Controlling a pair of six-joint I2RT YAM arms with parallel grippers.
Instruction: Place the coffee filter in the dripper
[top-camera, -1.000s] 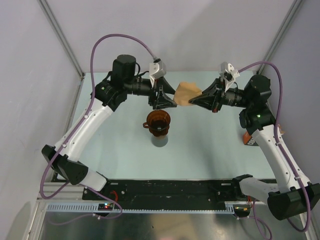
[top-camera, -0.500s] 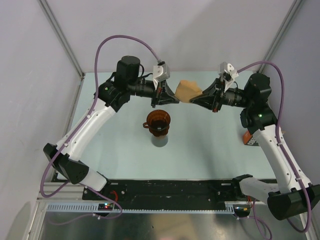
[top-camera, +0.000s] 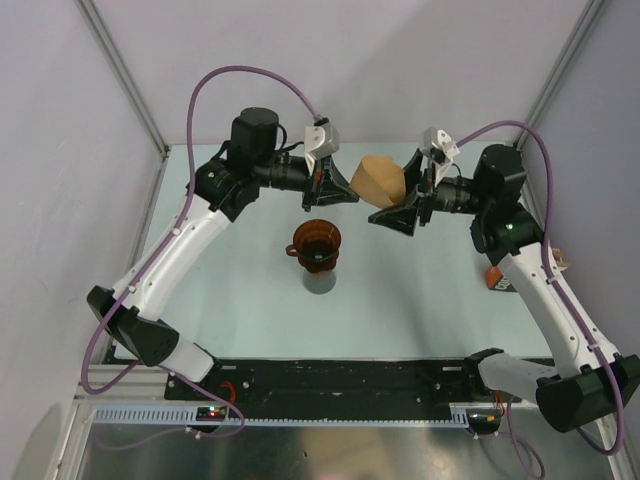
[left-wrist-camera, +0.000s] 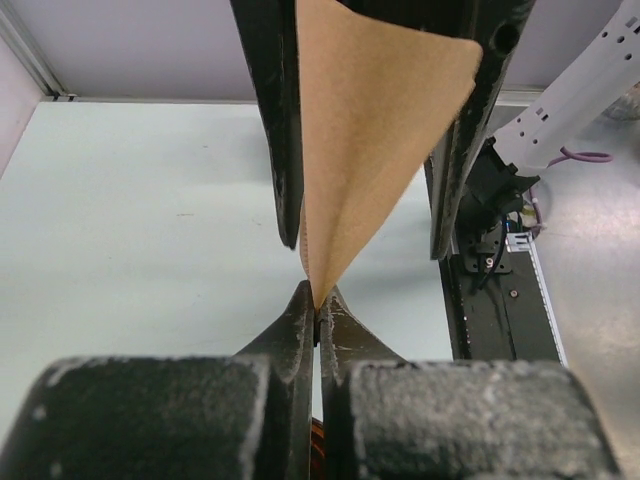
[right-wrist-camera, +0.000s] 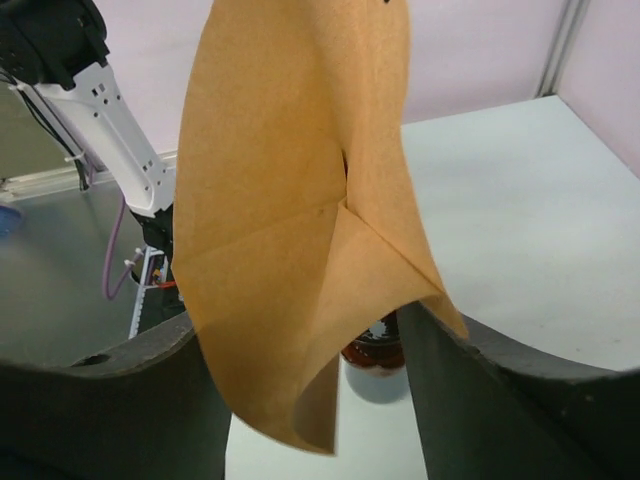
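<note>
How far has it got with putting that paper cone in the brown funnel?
Done: the coffee filter is up off the table. In hand: the left gripper pinches its narrow end, while the right gripper has its jaws open around it. Left: carry it to the dripper, which sits empty, and lower it in.

Left gripper (top-camera: 350, 196): raised, pointed toward 3 o'clock, jaws were clamped shut. Right gripper (top-camera: 396, 196): raised, pointed toward 9 o'clock, jaws stood apart.

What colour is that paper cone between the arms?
Plain tan-brown, no print; the coffee filter shows best in the right wrist view.
</note>
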